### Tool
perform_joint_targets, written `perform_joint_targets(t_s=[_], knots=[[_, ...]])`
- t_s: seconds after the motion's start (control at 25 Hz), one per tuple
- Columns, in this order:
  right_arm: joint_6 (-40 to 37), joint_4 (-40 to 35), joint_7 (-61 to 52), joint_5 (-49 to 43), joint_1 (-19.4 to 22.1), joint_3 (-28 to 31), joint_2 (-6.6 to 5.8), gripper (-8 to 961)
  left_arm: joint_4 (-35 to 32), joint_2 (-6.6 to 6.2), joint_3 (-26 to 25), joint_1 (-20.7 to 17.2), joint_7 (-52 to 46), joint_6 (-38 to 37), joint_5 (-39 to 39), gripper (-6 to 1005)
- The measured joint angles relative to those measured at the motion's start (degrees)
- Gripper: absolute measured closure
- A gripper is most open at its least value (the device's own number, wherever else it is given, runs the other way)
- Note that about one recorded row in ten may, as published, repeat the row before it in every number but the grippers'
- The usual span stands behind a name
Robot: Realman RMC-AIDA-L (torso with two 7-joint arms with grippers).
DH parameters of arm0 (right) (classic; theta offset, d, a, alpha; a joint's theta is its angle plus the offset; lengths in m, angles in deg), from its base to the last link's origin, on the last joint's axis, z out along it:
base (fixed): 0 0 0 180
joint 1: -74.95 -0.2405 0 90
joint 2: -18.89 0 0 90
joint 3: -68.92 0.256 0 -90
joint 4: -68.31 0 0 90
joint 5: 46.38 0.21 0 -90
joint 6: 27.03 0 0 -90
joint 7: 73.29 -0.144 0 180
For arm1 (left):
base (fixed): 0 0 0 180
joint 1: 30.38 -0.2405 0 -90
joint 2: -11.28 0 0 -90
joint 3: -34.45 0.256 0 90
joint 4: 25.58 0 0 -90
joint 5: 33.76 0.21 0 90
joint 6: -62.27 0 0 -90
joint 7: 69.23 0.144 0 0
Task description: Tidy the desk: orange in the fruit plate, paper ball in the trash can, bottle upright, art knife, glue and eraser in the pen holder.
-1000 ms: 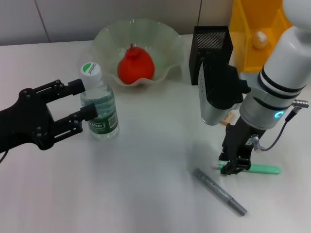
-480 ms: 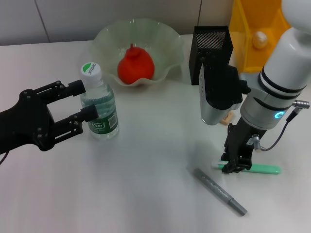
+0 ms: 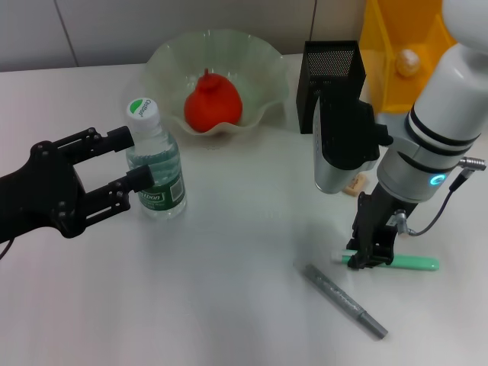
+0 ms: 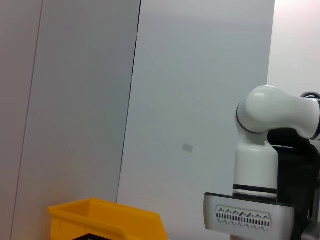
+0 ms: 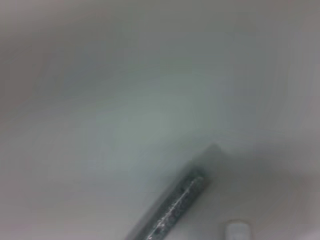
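The right gripper (image 3: 371, 255) is pressing down at about four o'clock on the desk (image 3: 229, 282), its fingers closing on the near end of a mint green stick (image 3: 408, 264) lying flat there. A grey pen-shaped tool (image 3: 343, 300) is lying just beside it toward five o'clock, not touching. The eraser (image 3: 355, 183) is peeking out behind the right arm, below the pen holder (image 3: 329, 72) standing at one o'clock. At two o'clock the trash can (image 3: 396, 53) is holding the paper ball (image 3: 407, 62). The orange (image 3: 213, 103) is sitting in the fruit plate (image 3: 267, 69) at twelve o'clock. Over at nine o'clock, the left gripper (image 3: 122, 164) is holding its fingers part open at the left side of the bottle (image 3: 155, 169), which is standing upright; whether the fingers are touching it is unclear.
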Motion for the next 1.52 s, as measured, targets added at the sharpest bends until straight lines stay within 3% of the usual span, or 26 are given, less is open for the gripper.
perform_joint_targets(t_s=[0.12,0.76,1.12,1.28,1.52], knots=[[0.3,-0.4,-0.8,-0.2,0.1,0.0,0.07,766,0.0,-0.03,0.0,0.0,0.0,0.0,0.0,373],[0.2,-8.2,-4.2,-0.3,4.4,0.0,-0.01,765,0.0,-0.01,-0.2,0.2,0.0,-0.2,-0.1,373],[-0.3,-22.9,-4.9,2.6,12.3,1.6,0.08,758,0.0,0.09,-0.2,-0.3,0.0,-0.5,-0.2,373],[0.3,-26.2,-5.4,4.4,13.8,3.3,0.13,755,0.0,0.10,-0.2,-0.3,0.0,-0.6,-0.3,373],[7.9,-29.2,-6.1,12.0,17.7,7.5,0.08,750,0.1,0.13,-0.2,-0.5,0.0,-0.7,-0.3,373]])
